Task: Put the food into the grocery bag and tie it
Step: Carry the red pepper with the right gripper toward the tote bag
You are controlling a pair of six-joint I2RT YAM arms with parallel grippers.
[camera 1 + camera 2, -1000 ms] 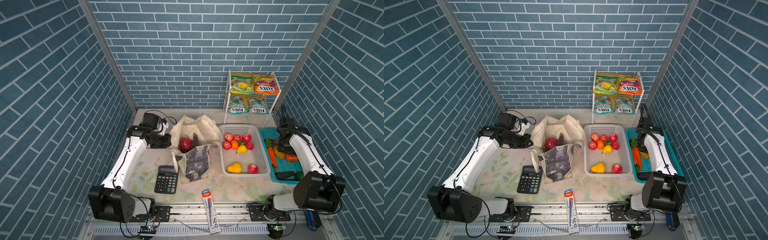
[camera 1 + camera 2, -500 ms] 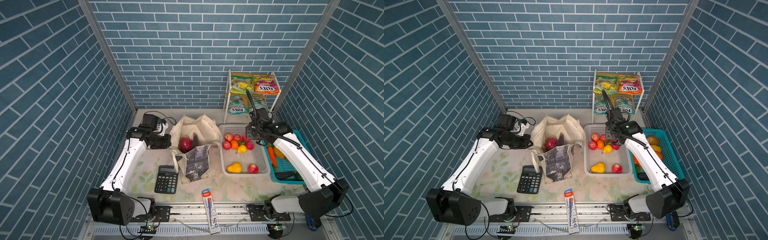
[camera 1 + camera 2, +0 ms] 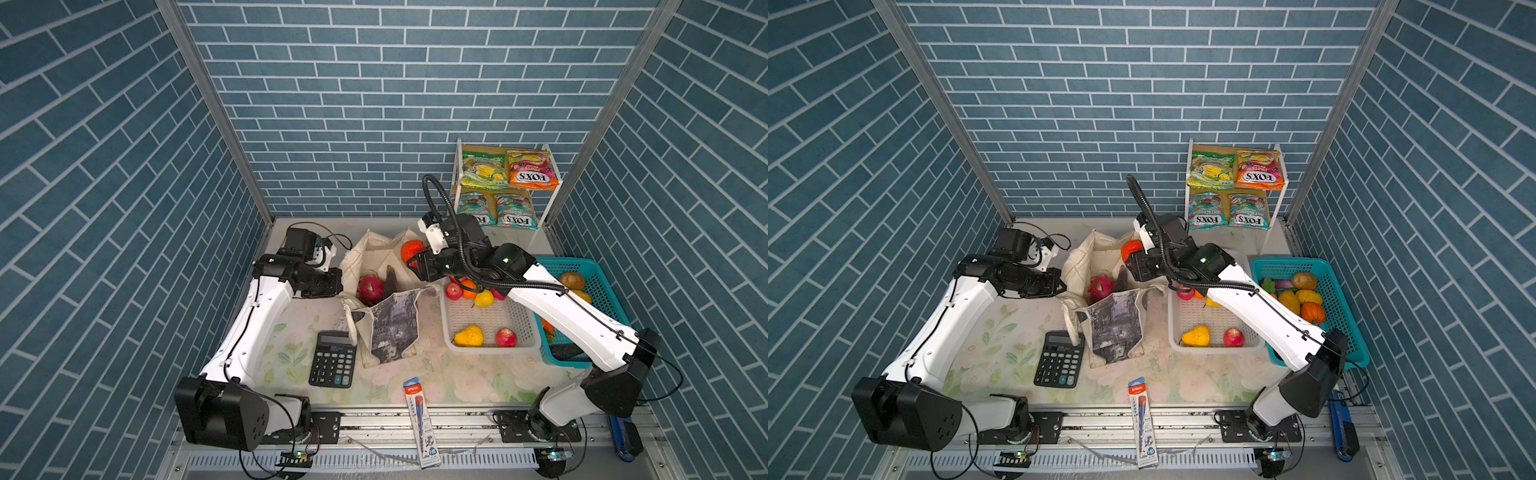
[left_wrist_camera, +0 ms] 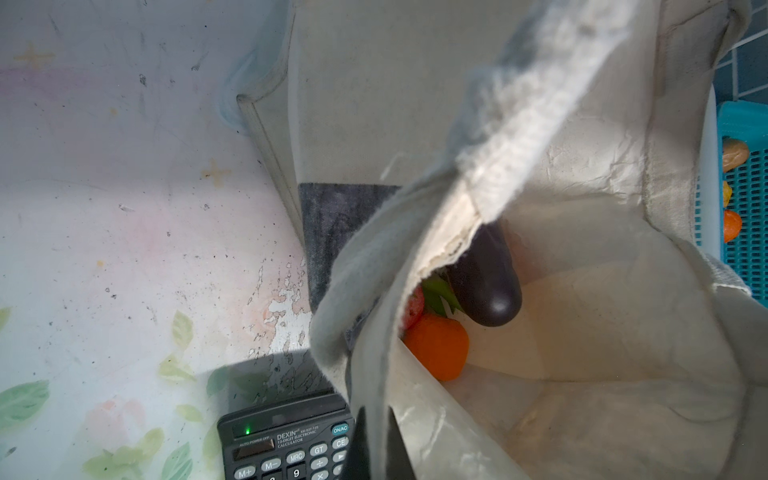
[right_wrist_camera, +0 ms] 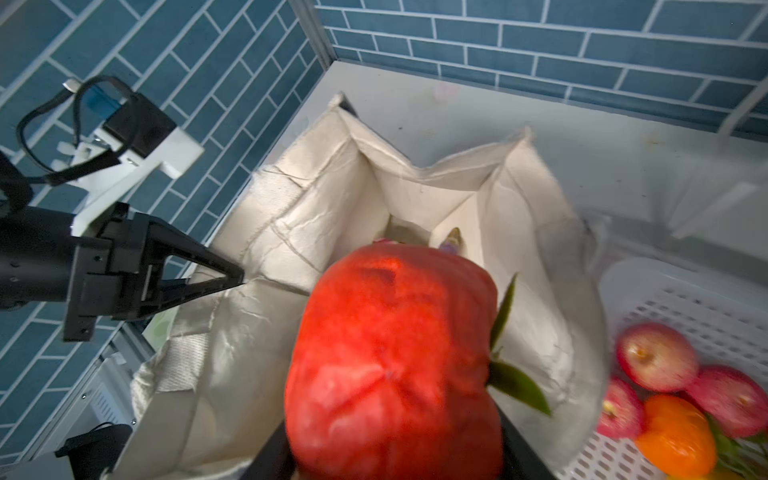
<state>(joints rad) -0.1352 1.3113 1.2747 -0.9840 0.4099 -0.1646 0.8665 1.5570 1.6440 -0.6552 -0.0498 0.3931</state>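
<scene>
Over the mouth of the grocery bag (image 3: 392,328), toward its 1 o'clock edge, we are holding item one: a red fruit (image 3: 410,249) with green leaves, our right gripper (image 3: 415,264) clamping it between part-spread jaws; whether it is touching the cloth we are not able to tell. Item two: at the mouth's 9 o'clock our left gripper (image 3: 336,286) is pinching the cream rim, jaws fully closed on the fabric, and the mouth is standing open. Item three, contents: we are counting a pink dragon fruit (image 3: 370,288), a purple eggplant (image 3: 390,279) standing beside it, and, in the left wrist view, an orange (image 4: 438,347) lying close by the eggplant's rounded end. Item four: at the bag's 3 o'clock a white basket (image 3: 490,350) is sitting just beside it, carrying apples (image 3: 506,337) and a yellow pear (image 3: 469,336), with a teal basket (image 3: 602,291) lying further out along the same bearing. Item five: at 1 o'clock four candy packets (image 3: 509,172) are resting on a small shelf (image 3: 498,190). Item six: a black calculator (image 3: 333,359) is lying at the bag's 7 o'clock, a cream strap (image 3: 350,324) reaching its top edge, and a blue pencil pack (image 3: 419,419) is lying at 6 o'clock near the front of the table (image 3: 478,382).
</scene>
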